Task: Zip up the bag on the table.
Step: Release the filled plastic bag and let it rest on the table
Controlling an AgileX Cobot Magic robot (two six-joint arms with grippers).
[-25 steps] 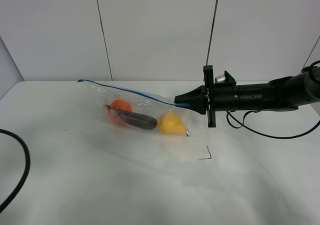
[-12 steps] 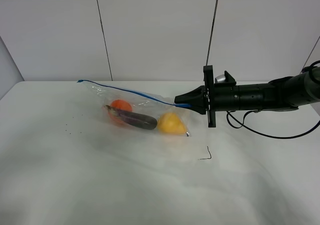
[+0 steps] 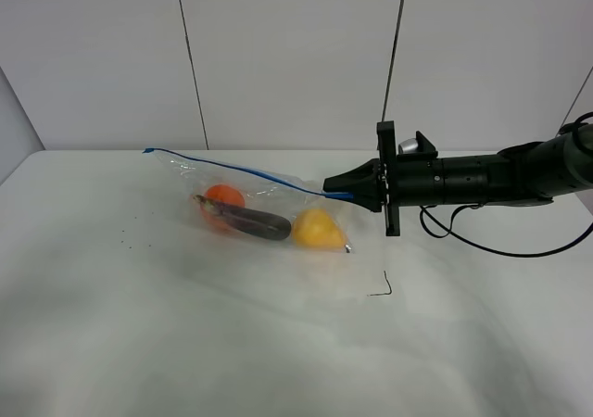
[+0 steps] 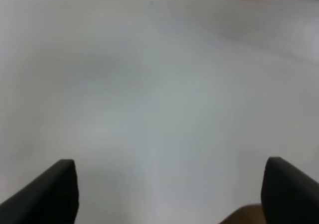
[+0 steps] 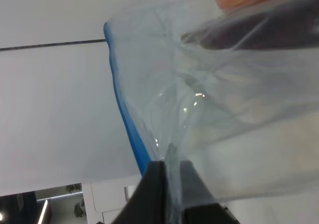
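The clear crinkly bag (image 3: 264, 199) lies on the white table (image 3: 185, 324), its blue zipper strip (image 3: 232, 169) running from far left to its right end. An orange (image 3: 223, 195), a purple eggplant (image 3: 252, 220) and a yellow pear (image 3: 317, 229) show through it. My right gripper (image 3: 335, 193) is shut on the bag's right end by the zipper and holds that end slightly lifted. The right wrist view shows the fingers (image 5: 154, 184) pinching the plastic (image 5: 209, 99) beside the blue strip (image 5: 124, 114). My left gripper (image 4: 169, 194) is open above bare table, and out of the exterior high view.
A small black corner mark (image 3: 384, 287) lies on the table in front of the bag's right end. Tiny dark specks (image 3: 130, 234) dot the table left of the bag. A white panelled wall (image 3: 278, 56) stands behind the table.
A black cable at the left edge of the exterior high view has left the picture. The bag and the right gripper have not moved.
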